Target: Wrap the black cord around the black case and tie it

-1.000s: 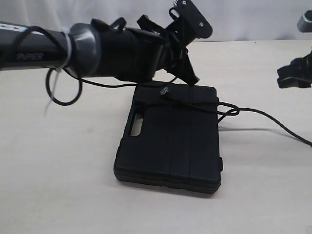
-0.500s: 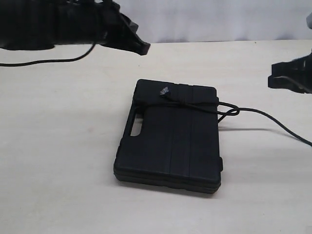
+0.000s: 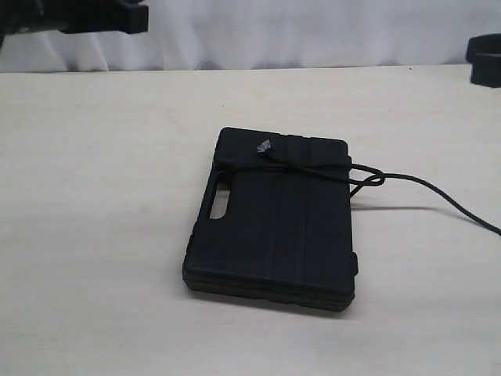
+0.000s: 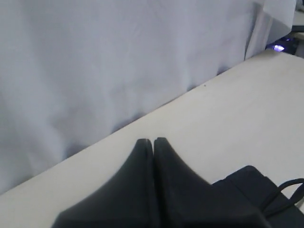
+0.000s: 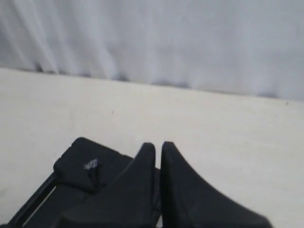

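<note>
The black case [image 3: 274, 227] lies flat mid-table, handle cutout [image 3: 219, 205] on its left side. The black cord [image 3: 313, 169] crosses the lid's far part, with a knot beside its frayed tip [image 3: 263, 146] and a narrow loop [image 3: 368, 178] at the case's right edge. From there it trails off to the right. My left gripper [image 4: 153, 141] is shut on nothing, high and left of the case [image 4: 251, 183]. My right gripper [image 5: 158, 145] is also shut and empty, with the case [image 5: 80, 166] and frayed tip [image 5: 90, 165] below it.
Pale tabletop [image 3: 102, 235] surrounds the case, and a white curtain [image 3: 313, 31] hangs behind it. The left arm's end [image 3: 94, 16] shows at the top left corner of the exterior view, the right arm's end [image 3: 485, 59] at the top right edge.
The left arm has pulled back from over the case's far edge to the top left corner. The right arm has risen toward the top right. Case and cord have not moved.
</note>
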